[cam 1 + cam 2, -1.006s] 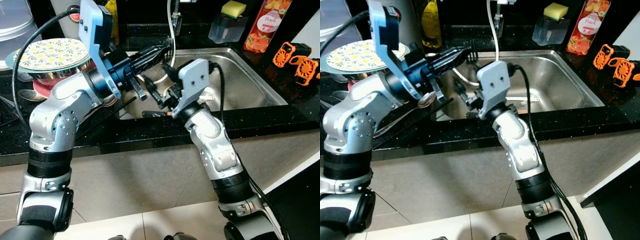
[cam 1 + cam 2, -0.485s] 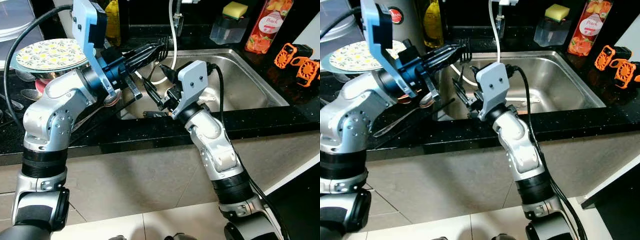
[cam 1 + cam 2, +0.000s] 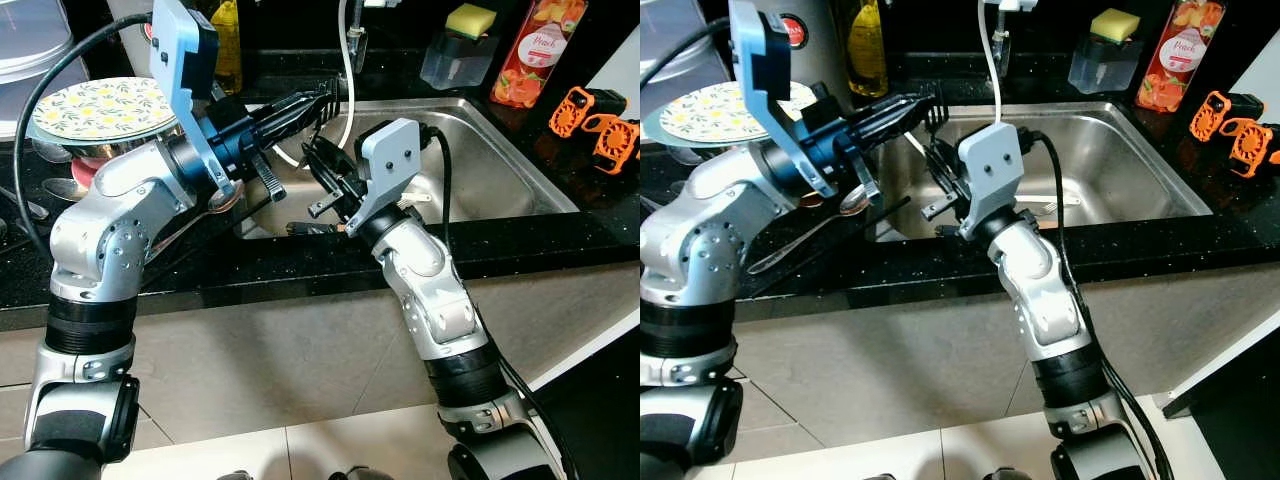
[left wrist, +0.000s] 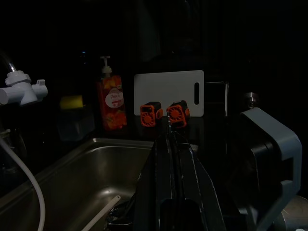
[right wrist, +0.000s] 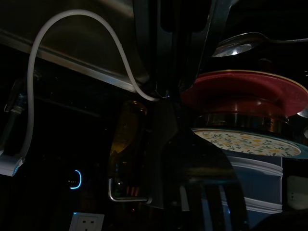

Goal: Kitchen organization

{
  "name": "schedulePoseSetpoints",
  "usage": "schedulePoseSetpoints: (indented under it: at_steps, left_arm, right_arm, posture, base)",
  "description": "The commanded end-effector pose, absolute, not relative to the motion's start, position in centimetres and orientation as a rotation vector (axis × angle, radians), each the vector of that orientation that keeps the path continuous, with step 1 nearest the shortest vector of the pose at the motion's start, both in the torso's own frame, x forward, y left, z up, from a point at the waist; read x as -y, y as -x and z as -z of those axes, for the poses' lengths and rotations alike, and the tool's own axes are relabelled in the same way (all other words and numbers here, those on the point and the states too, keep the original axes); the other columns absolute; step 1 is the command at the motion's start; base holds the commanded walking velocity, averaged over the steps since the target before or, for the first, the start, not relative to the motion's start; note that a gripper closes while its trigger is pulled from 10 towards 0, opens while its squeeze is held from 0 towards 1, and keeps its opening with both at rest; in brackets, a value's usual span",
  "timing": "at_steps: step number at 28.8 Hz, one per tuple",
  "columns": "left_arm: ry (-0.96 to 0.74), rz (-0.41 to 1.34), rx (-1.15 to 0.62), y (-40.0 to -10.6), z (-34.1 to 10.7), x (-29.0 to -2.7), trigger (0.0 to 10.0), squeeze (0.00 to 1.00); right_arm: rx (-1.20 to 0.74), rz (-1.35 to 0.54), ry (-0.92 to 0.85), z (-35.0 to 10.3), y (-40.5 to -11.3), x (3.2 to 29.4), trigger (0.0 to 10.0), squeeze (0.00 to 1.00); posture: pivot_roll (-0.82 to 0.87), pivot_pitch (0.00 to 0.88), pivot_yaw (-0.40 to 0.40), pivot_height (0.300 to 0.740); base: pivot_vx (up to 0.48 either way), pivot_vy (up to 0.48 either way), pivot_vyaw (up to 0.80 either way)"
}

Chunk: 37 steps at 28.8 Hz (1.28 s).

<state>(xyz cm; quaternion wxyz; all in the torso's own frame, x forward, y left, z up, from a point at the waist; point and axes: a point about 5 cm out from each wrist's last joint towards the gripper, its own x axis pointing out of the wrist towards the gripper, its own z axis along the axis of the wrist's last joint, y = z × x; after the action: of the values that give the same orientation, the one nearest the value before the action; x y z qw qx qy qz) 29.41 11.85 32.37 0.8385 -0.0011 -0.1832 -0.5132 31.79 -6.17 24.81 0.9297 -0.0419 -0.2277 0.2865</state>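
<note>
— What's the left arm doing?

— It is bent at the elbow, with the forearm reaching across the black counter [image 3: 520, 245] toward the near left corner of the sink [image 3: 500, 150]. The left gripper [image 3: 312, 105] hangs over the basin's left rim, and its two fingers lie pressed together along the handle of a black fork [image 3: 933, 102]. The prongs poke out just past the fingertips, close to the white hose [image 3: 345, 60].

— And the right one?

— It comes up from below the counter edge, with the wrist cocked back so the right gripper [image 3: 312, 180] points up and toward the left arm. Its fingers are closed together. It sits just below the left fingertips, near them, though I can't tell whether they touch.

— So the fork's in the air?

— Yes, it is held over the sink, at the closed right fingers.

— What else is around?

— A spoon [image 3: 840, 210] lies on the counter to the left of the basin. Behind the left arm is a stack of dishes with a floral plate [image 3: 100, 105] on top. Along the back stand a peach soap bottle [image 3: 530, 50] and a yellow sponge [image 3: 468, 17] on a clear holder. Two orange gadgets [image 3: 590, 115] sit at the far right.
</note>
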Motion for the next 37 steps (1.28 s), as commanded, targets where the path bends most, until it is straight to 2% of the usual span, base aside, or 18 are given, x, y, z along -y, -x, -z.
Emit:
schedulePoseSetpoints:
  at_steps: [1,5,6,7,8,14,16,18,22,23,26,29,30,31,32,35,37]
  left_arm:
    - [0.016,1.112,0.394,-29.3,-32.2,-11.3,10.0,0.0]
    - [-0.024,1.099,0.384,-29.3,-32.0,-11.2,10.0,0.0]
    - [-0.04,1.098,0.38,-29.3,-31.9,-11.2,10.0,0.0]
    - [-0.048,1.098,0.378,-29.3,-31.8,-11.2,10.0,0.0]
    - [-0.039,1.096,0.364,-29.4,-31.6,-11.2,10.0,1.0]
    - [-0.026,1.06,0.354,-29.7,-31.6,-11.7,10.0,1.0]
    - [-0.033,1.035,0.381,-29.6,-32.0,-12.3,10.0,0.0]
    - [-0.047,0.99,0.399,-29.4,-32.5,-13.8,10.0,0.0]
    - [-0.062,0.904,0.401,-29.7,-32.7,-15.3,10.0,0.0]
    - [-0.096,0.773,0.361,-30.6,-32.4,-16.5,10.0,0.0]
    - [-0.117,0.715,0.337,-31.1,-32.2,-16.9,10.0,0.0]
    - [-0.201,0.48,0.238,-32.7,-30.9,-18.3,10.0,0.0]
    - [-0.221,0.4,0.227,-32.9,-30.7,-18.8,10.0,0.0]
    - [-0.234,0.378,0.226,-32.9,-30.7,-18.9,10.0,0.0]
    - [-0.252,0.364,0.221,-32.9,-30.7,-19.0,10.0,0.0]
    - [-0.375,0.301,0.145,-33.2,-29.7,-19.5,10.0,0.0]
    - [-0.377,0.282,0.105,-33.4,-29.2,-19.6,10.0,0.0]
  right_arm:
    - [0.464,-0.575,0.078,-24.9,-31.8,6.4,0.0,0.0]
    - [0.459,-0.566,0.079,-24.9,-31.9,6.4,0.0,0.0]
    - [0.455,-0.563,0.081,-24.8,-32.0,6.4,2.8,0.0]
    - [0.452,-0.56,0.082,-24.8,-32.0,6.4,2.8,0.0]
    - [0.445,-0.551,0.086,-24.7,-32.2,6.5,10.0,0.0]
    - [0.405,-0.496,0.117,-24.2,-32.9,6.9,10.0,0.0]
    - [0.347,-0.421,0.151,-23.5,-33.7,7.6,10.0,0.0]
    - [0.251,-0.321,0.17,-22.3,-34.9,8.8,10.0,0.0]
    - [0.168,-0.252,0.169,-21.2,-35.7,9.8,10.0,0.0]
    - [0.095,-0.195,0.182,-20.1,-36.5,10.6,10.0,0.0]
    - [0.074,-0.18,0.191,-19.7,-36.8,10.9,10.0,0.0]
    - [0.008,-0.161,0.241,-18.0,-37.1,11.2,10.0,0.0]
    - [-0.024,-0.16,0.255,-17.1,-37.2,11.3,10.0,0.56]
    - [-0.033,-0.161,0.256,-16.9,-37.1,11.3,10.0,0.56]
    - [-0.037,-0.165,0.259,-16.7,-37.1,11.3,10.0,1.0]
    - [-0.035,-0.161,0.246,-16.7,-37.2,11.5,10.0,1.0]
    - [-0.018,-0.133,0.237,-17.0,-37.4,12.0,10.0,1.0]
  posture:
    - [0.09,0.009,-0.007,0.74]
    - [0.09,0.007,-0.006,0.74]
    - [0.09,0.006,-0.006,0.74]
    - [0.09,0.006,-0.006,0.74]
    - [0.09,0.004,-0.007,0.74]
    - [0.1,0.002,-0.007,0.74]
    - [0.1,0.005,-0.006,0.74]
    - [0.1,0.01,-0.007,0.74]
    - [0.1,0.012,-0.007,0.74]
    - [0.11,0.014,-0.011,0.74]
    - [0.11,0.014,-0.011,0.74]
    - [0.13,0.011,-0.026,0.74]
    - [0.13,0.01,-0.032,0.74]
    - [0.13,0.01,-0.032,0.74]
    - [0.14,0.008,-0.034,0.74]
    - [0.14,0.008,-0.035,0.74]
    - [0.14,0.004,-0.03,0.74]
  base:
    - [0.0,0.0,0.0]
    - [0.0,0.0,0.0]
    - [0.0,0.0,0.0]
    - [0.0,0.0,0.0]
    - [0.0,0.0,0.0]
    - [0.0,0.0,0.0]
    - [0.0,0.0,0.0]
    - [0.0,0.0,0.0]
    - [0.0,0.0,0.0]
    - [0.0,0.0,0.0]
    - [0.0,0.0,0.0]
    - [0.0,0.0,0.0]
    - [0.0,0.0,0.0]
    - [0.0,0.0,0.0]
    - [0.0,0.0,0.0]
    - [0.0,0.0,0.0]
    - [0.0,0.0,0.0]
